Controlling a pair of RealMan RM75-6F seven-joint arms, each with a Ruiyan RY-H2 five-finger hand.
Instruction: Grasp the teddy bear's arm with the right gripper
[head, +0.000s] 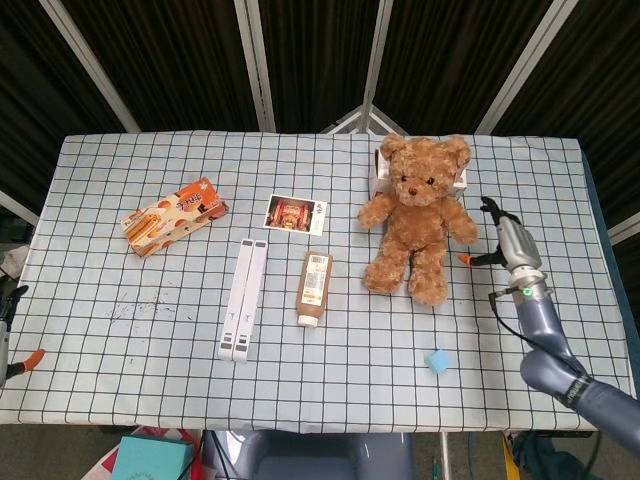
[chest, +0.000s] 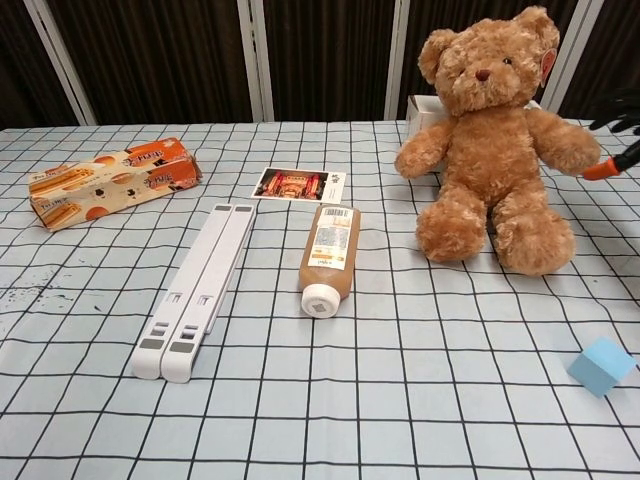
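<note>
A brown teddy bear (head: 418, 215) (chest: 492, 140) sits upright at the back right of the checkered table. Its arm nearest my right hand (head: 462, 225) (chest: 565, 145) sticks out to the side and is free. My right hand (head: 503, 238) hangs just right of that arm with its fingers spread, holding nothing and not touching the bear. In the chest view only its fingertips (chest: 618, 160) show at the right edge. A sliver of my left hand (head: 12, 330) shows at the far left edge, fingers apart and empty.
A white box (head: 381, 172) stands behind the bear. A brown bottle (head: 314, 287), a white folded stand (head: 243, 298), a photo card (head: 296, 213) and an orange snack box (head: 173, 216) lie to the left. A small blue cube (head: 437, 360) sits near the front right.
</note>
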